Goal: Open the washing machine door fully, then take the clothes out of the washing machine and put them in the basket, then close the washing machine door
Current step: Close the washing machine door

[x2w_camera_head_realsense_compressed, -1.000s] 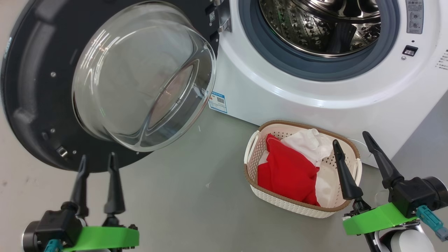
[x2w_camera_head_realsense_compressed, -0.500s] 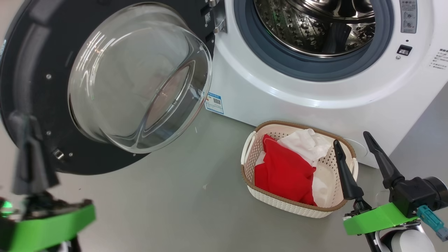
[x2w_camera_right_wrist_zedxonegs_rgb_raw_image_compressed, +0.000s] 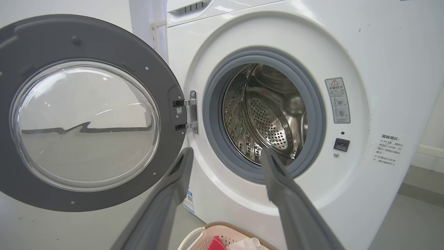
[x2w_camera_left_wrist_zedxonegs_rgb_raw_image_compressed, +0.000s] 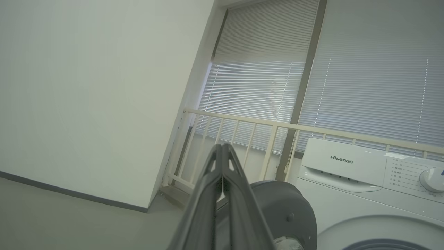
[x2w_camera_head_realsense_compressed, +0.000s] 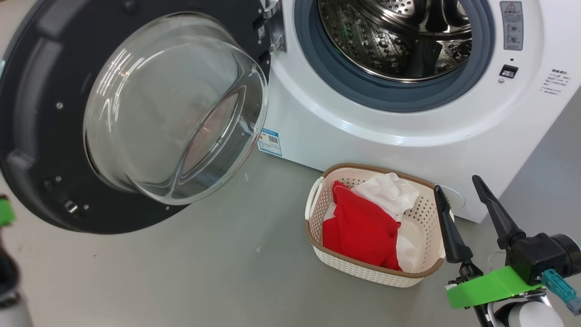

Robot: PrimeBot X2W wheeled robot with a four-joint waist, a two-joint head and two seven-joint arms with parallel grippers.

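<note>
in the basket [x2w_camera_head_realsense_compressed: 426, 269], red and white clothes [x2w_camera_head_realsense_compressed: 363, 222] (drum [x2w_camera_head_realsense_compressed: 395, 41] bare)

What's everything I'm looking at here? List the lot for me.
washing machine: one, white, at the back, steel drum showing
door: one, black rim with clear glass bowl, swung open
basket: one, cream with brown rim, on the floor before the machine
clothes: at least two pieces, red and white, in the basket
sticker: one, blue, low on the machine's front
floor: grey
railing: one, cream, behind the machine
blinds: pale, behind the railing
left gripper: one, dark, shut
right gripper: one, dark, open, beside the basket
</note>
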